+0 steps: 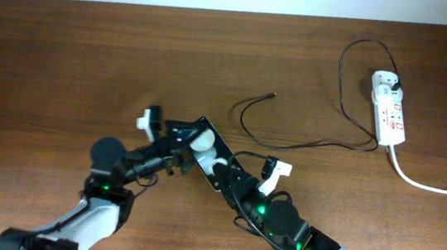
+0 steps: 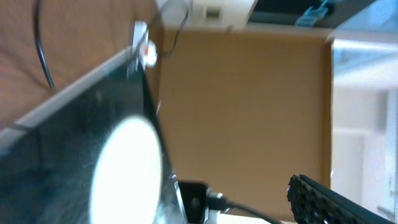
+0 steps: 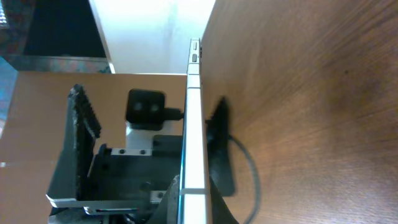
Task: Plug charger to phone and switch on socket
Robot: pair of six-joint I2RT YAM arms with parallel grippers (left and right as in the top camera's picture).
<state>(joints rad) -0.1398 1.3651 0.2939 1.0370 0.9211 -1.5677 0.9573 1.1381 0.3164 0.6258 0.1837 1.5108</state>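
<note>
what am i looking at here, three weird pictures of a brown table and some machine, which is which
These are two robot arms at a wooden table, each ending in a two-finger gripper. The wide picture is from a camera above the table. The other two come from small cameras on each wrist, so they look tilted and very close.

On the table lie a white power strip and a thin black charger cable, its loose tip unplugged. Both arms meet at a black phone. The right gripper is shut on the phone's edge, seen as a thin pale edge from its wrist. The left gripper is open beside it.
</note>
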